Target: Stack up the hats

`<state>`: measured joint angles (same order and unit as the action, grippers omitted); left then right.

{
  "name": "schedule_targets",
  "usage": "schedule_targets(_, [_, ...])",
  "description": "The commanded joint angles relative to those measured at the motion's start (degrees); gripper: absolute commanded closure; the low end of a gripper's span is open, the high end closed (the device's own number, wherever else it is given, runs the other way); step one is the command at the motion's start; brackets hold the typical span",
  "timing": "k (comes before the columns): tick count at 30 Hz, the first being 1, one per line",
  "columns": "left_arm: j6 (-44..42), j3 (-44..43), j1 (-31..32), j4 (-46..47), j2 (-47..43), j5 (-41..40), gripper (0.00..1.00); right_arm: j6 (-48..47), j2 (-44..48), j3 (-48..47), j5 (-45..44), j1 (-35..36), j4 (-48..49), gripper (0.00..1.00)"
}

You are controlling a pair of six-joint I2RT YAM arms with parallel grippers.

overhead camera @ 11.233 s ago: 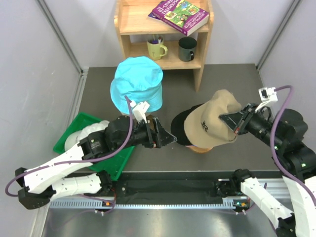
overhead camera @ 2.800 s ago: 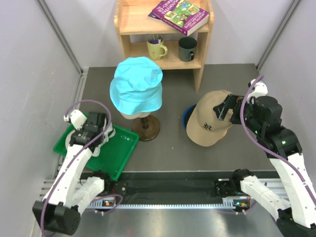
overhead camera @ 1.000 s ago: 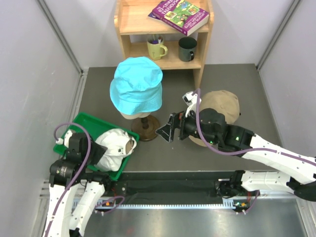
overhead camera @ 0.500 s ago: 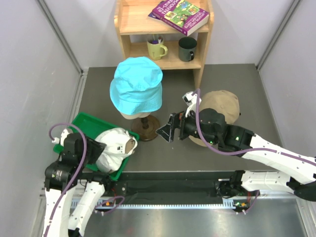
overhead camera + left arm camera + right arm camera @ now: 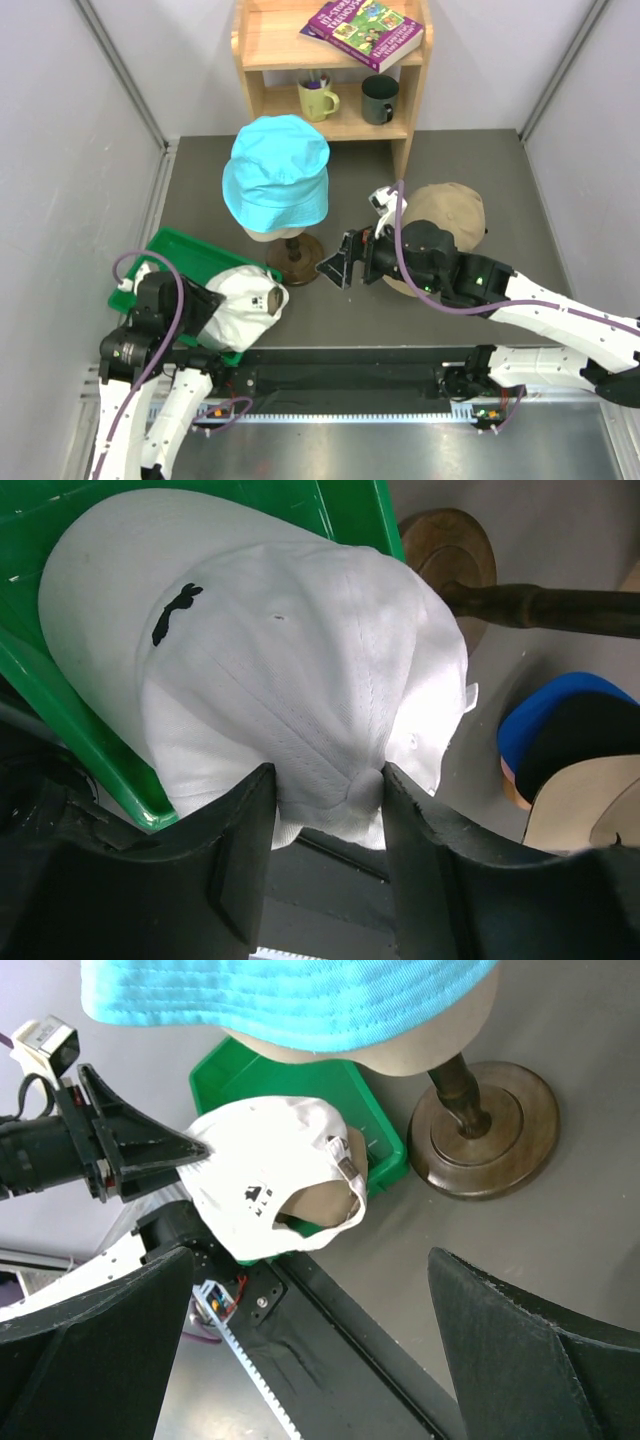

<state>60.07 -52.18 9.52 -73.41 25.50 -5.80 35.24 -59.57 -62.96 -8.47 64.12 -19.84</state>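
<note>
Comparing with half a second earlier, we note the white cap has shifted right, over the green tray's rim. Left jaws pinch its crown; right jaws stand open near the wooden stand.

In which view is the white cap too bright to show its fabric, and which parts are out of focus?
Left wrist view: the white cap is washed out toward its right side, where the weave is lost; the left gripper is dark and soft in the foreground. Right wrist view: the right gripper shows as blurred black shapes at the bottom corners. Top view: evenly lit and sharp.
</note>
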Motion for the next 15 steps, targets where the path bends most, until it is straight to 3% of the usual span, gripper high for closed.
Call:
schedule_targets(1, [-1.36, -2.3, -0.2, 2.75, 0.43, 1.15, 0.57, 0.88, 0.95, 0.29, 0.12, 0.75, 0.59, 0.0])
schedule_targets(6, [-1.89, -4.77, -0.2, 1.6, 1.4, -0.53, 0.8, 0.88, 0.77, 0.29, 0.12, 0.75, 0.59, 0.0])
schedule_targets(7, [-1.8, -5.55, -0.2, 1.51, 1.57, -0.7, 0.9, 0.88, 0.6, 0.21, 0.12, 0.75, 0.59, 0.0])
schedule_targets(15, [-6.8, -19.95, -0.2, -3.84, 5.7, -13.51, 0.93, 0.88, 0.33, -0.15, -0.06, 0.75, 0.32, 0.0])
